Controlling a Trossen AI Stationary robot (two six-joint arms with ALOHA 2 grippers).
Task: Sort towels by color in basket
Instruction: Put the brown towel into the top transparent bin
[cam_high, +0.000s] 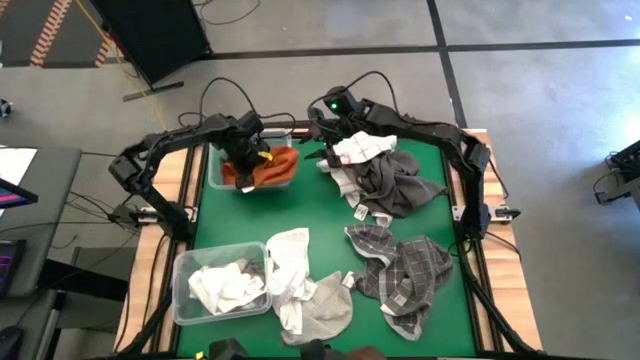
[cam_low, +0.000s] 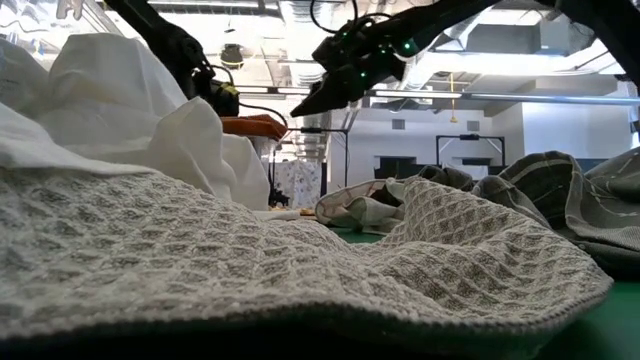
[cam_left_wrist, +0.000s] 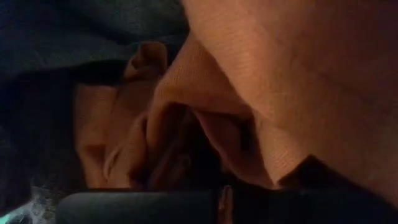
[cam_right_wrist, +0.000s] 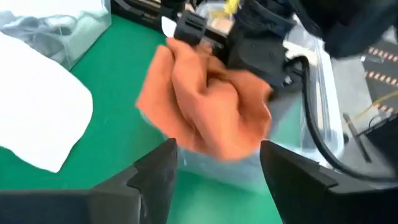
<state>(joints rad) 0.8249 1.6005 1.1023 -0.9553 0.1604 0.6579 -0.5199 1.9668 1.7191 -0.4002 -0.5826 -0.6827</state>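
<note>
Two dark, near-black jointed arms, left arm (cam_high: 165, 150) and right arm (cam_high: 450, 135), built of boxy matte segments; black cables loop from their upper links; a green light (cam_high: 333, 103) glows on the right arm's wrist; yellow marking on the left gripper (cam_high: 262, 158); right gripper (cam_right_wrist: 217, 168) fingers broad, dark, angular

- The left end effector (cam_high: 243, 152) sits down among the rust orange towels (cam_high: 268, 168), filling the far clear bin (cam_high: 287, 135).
- The right end effector (cam_high: 322, 133) hovers with fingers apart beside that bin, above bare green table (cam_high: 300, 205).
- Grey towels (cam_high: 395, 185), checked towels (cam_high: 405, 270) and white towels (cam_high: 290, 265) crowd the rest.
</note>
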